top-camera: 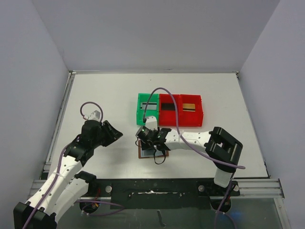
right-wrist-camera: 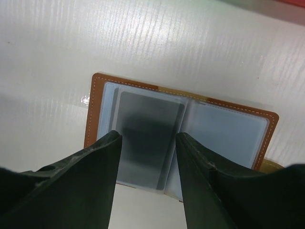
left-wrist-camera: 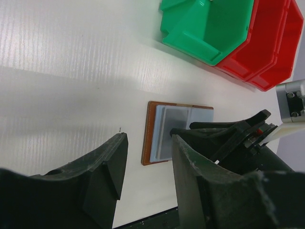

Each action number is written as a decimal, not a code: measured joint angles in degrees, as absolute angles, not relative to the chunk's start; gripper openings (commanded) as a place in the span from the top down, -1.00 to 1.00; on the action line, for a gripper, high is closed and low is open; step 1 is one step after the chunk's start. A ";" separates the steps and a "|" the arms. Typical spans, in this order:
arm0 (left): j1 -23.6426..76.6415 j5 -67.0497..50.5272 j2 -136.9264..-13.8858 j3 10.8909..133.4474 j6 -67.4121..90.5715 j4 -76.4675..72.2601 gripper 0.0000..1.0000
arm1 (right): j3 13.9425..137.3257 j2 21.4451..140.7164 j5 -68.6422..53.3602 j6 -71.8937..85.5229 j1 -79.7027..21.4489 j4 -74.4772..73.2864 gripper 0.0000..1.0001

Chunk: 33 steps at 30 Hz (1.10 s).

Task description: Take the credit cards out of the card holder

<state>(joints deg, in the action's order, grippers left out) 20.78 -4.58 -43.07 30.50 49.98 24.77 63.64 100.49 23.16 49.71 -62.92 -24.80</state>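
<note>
Lying open, the card holder (right-wrist-camera: 229, 136) (brown-rimmed) bares a grey card (right-wrist-camera: 147, 131).

White table (top-camera: 105, 90), open brown card holder (right-wrist-camera: 228, 136) lying flat, green bin (top-camera: 140, 109), red bins (top-camera: 169, 120) beside it

The card holder (right-wrist-camera: 228, 136) lies on the table (top-camera: 95, 95), before the bins (top-camera: 190, 122).
</note>
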 measured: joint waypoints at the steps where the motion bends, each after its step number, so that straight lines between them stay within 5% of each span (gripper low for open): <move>1: 20.78 -4.60 -43.09 30.50 49.98 24.77 0.18 | 63.64 100.77 22.72 49.78 -62.65 -24.60 0.02; 27: 20.80 -9.93 -48.42 30.24 49.91 21.12 0.23 | 52.82 97.69 10.96 52.88 -55.31 -10.57 0.97; 31: 21.28 -11.42 -49.95 30.17 49.84 19.53 0.26 | 48.56 95.77 7.86 54.37 -53.49 -5.37 0.96; 33: 22.02 -11.99 -50.81 30.17 49.80 18.70 0.28 | 46.61 94.96 6.33 55.05 -52.56 -2.96 0.76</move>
<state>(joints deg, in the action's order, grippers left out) 22.02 -11.99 -50.81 30.17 49.80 18.70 46.61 94.96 6.33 55.05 -52.56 -2.96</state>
